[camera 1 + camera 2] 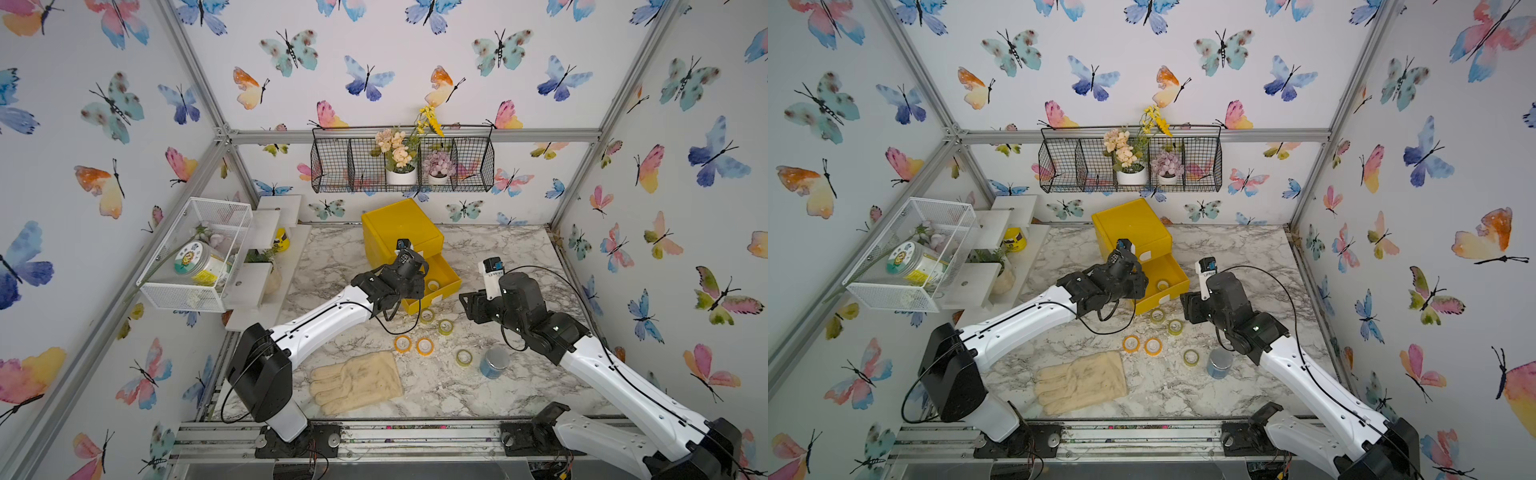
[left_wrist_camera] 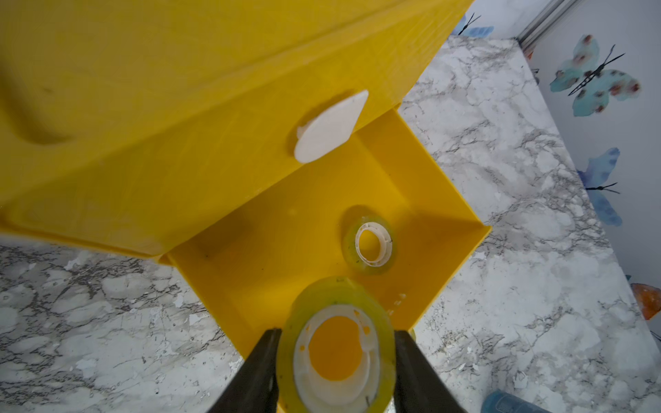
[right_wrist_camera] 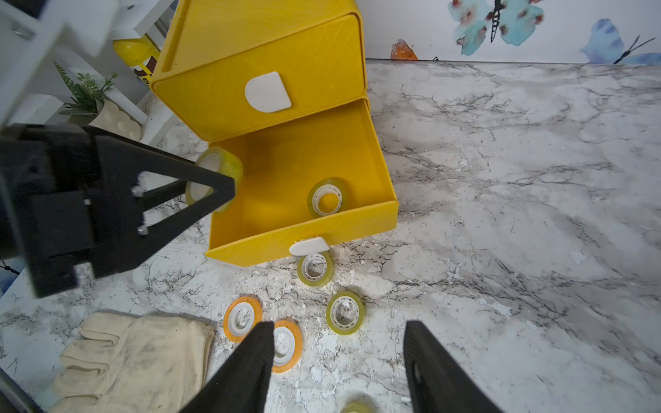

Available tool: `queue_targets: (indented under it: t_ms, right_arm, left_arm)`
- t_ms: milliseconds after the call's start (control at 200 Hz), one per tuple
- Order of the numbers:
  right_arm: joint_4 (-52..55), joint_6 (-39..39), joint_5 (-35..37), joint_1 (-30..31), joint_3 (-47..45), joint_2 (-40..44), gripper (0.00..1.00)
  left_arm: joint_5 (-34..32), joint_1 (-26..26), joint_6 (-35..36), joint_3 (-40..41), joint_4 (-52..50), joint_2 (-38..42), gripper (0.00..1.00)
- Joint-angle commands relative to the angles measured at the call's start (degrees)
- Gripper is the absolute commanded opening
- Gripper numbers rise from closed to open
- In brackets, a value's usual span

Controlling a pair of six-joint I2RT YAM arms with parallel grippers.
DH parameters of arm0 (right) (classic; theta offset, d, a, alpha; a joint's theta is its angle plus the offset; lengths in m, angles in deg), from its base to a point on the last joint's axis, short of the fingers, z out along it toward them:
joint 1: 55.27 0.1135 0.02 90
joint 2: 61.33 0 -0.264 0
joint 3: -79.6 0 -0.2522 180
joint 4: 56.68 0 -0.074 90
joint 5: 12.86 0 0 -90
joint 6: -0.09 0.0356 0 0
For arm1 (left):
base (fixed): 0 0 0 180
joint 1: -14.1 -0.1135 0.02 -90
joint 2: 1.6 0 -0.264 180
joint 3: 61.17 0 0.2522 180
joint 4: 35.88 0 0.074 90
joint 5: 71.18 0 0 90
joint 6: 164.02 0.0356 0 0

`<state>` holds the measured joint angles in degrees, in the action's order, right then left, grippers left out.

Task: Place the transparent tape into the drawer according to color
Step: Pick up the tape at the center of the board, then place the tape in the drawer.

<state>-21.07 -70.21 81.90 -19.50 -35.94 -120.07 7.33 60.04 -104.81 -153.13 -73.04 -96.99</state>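
My left gripper (image 2: 336, 354) is shut on a yellow-green transparent tape ring (image 2: 332, 289), held upright over the near corner of the open lower drawer (image 2: 458, 250). Another yellow-green ring (image 2: 372, 245) lies flat inside that drawer (image 1: 446, 282). On the marble in front of the drawer lie three yellow-green rings (image 1: 427, 316) (image 1: 445, 326) (image 1: 464, 357) and two orange rings (image 1: 402, 343) (image 1: 425, 346). My right gripper (image 3: 338, 357) hangs open above the table with nothing between its fingers. One finger (image 3: 250, 364) overlaps an orange ring (image 3: 289, 345) in the right wrist view.
The yellow cabinet (image 1: 399, 224) stands at the back, its upper drawer (image 3: 268, 93) closed. A cream glove (image 1: 357, 382) lies near the front edge. A blue-grey tin (image 1: 494, 362) stands beside the right arm. A white wire basket (image 1: 195, 253) and shelves sit at the left.
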Motion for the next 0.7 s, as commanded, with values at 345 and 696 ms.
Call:
queue_targets:
  t_ms: [345,696]
  right_arm:
    - [1.09,1.17,0.89,0.19,-2.18,2.30,0.63]
    - [2.63,1.79,-1.13,0.26,-2.00,3.36,0.64]
  left_arm:
    - [1.29,-0.89,0.68,-2.83,-0.18,-8.29,0.58]
    - [1.72,-1.11,1.17,-5.17,-1.75,-6.46,0.73]
